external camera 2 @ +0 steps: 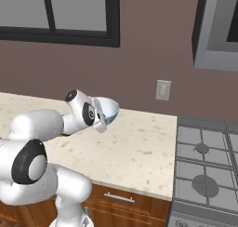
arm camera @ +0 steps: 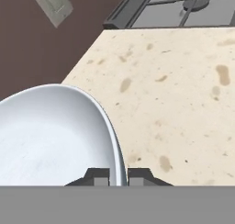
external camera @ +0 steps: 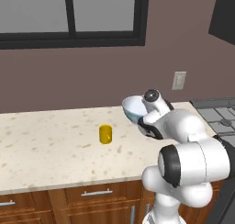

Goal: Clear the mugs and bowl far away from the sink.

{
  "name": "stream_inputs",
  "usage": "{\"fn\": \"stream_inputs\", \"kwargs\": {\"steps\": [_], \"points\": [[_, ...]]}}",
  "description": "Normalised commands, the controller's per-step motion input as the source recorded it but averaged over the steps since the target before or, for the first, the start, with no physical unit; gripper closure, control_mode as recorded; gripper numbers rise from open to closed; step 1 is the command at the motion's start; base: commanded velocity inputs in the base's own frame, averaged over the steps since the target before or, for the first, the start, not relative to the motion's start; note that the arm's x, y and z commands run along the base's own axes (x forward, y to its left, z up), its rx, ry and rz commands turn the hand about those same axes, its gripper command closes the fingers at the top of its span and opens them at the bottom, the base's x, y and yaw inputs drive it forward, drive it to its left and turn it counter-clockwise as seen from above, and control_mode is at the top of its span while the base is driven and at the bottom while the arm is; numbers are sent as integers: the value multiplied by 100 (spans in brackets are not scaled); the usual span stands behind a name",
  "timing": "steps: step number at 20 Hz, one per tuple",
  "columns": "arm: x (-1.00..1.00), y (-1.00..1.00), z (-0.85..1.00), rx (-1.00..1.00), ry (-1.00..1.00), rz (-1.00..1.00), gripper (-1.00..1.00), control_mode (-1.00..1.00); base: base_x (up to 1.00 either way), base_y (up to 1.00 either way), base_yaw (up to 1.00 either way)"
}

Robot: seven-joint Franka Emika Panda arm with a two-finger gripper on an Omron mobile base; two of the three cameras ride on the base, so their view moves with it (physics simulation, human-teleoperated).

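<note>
Left base view: we see one bowl (external camera: 133, 107) carried clear above the counter (external camera: 50, 145), tipped on its side at the end of the arm, near the wall. One yellow mug (external camera: 105, 134) stands upright on the counter, left of the bowl and well apart from it. We judge the bowl is held high so that it passes over the counter on its way from the sink.

Right base view: the same single bowl (external camera 2: 105, 110) hangs beside the wrist, its opening turned up and toward the wrist. One outlet plate (external camera 2: 163, 90) sits on the far wall.

Hand view: the gripper (arm camera: 118, 176) is closed on the bowl's rim, one fingertip (arm camera: 98, 176) inside the rim and the other outside. The bowl (arm camera: 50, 136) shows its pale inner face, with bare counter (arm camera: 179, 103) beyond and the stove's edge farther off. We judge a rim pinch was chosen because the bowl is too wide to span.
</note>
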Motion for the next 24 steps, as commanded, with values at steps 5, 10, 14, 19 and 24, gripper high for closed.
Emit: {"fn": "stream_inputs", "kwargs": {"steps": [5, 10, 14, 19, 24], "points": [[20, 0, -15, 0, 12, 0, 100, -100, 0, 0, 0], [21, 0, -21, 0, 8, 0, 100, -100, 0, 0, 0], [19, 0, -32, 0, 1, 0, 100, -100, 0, 0, 0], [17, 0, -40, 0, 0, 0, 100, -100, 0, 0, 0], [14, 1, -42, 0, 1, 0, 100, -100, 0, 0, 0]]}}
